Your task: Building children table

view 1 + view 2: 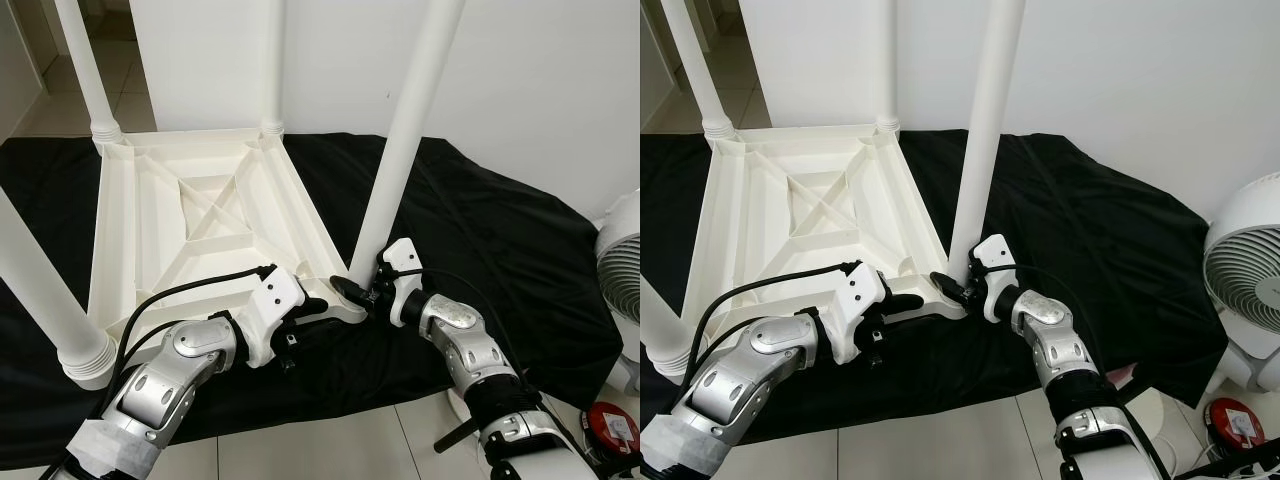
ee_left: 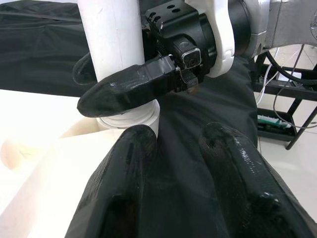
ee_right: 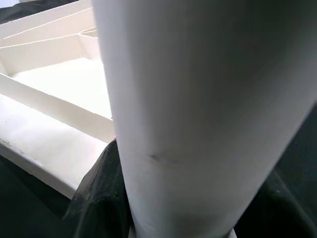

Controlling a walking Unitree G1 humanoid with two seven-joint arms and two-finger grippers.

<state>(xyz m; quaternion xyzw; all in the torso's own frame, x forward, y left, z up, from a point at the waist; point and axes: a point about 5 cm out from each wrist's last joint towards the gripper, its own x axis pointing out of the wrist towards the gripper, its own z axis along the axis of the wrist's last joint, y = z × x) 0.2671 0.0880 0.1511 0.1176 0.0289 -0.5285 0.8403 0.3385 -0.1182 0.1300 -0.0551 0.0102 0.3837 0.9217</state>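
Observation:
The white children's table (image 1: 200, 210) lies upside down on a black cloth (image 1: 500, 250), ribbed underside up. Its near-right leg (image 1: 405, 150) stands upright in the corner socket. My right gripper (image 1: 358, 290) is shut on the base of that leg; one of its fingers (image 2: 124, 91) wraps across the leg (image 2: 109, 34). The leg (image 3: 198, 99) looms close in the right wrist view. My left gripper (image 1: 318, 322) is low at the same table corner, open, one finger (image 2: 124, 188) over the white rim and the other over the cloth.
Three other legs stand in their sockets: far left (image 1: 85, 60), far right (image 1: 270, 60), near left (image 1: 40, 290). A white fan (image 1: 1250, 290) and a red object (image 1: 610, 428) sit on the tiled floor at the right. A white wall is behind.

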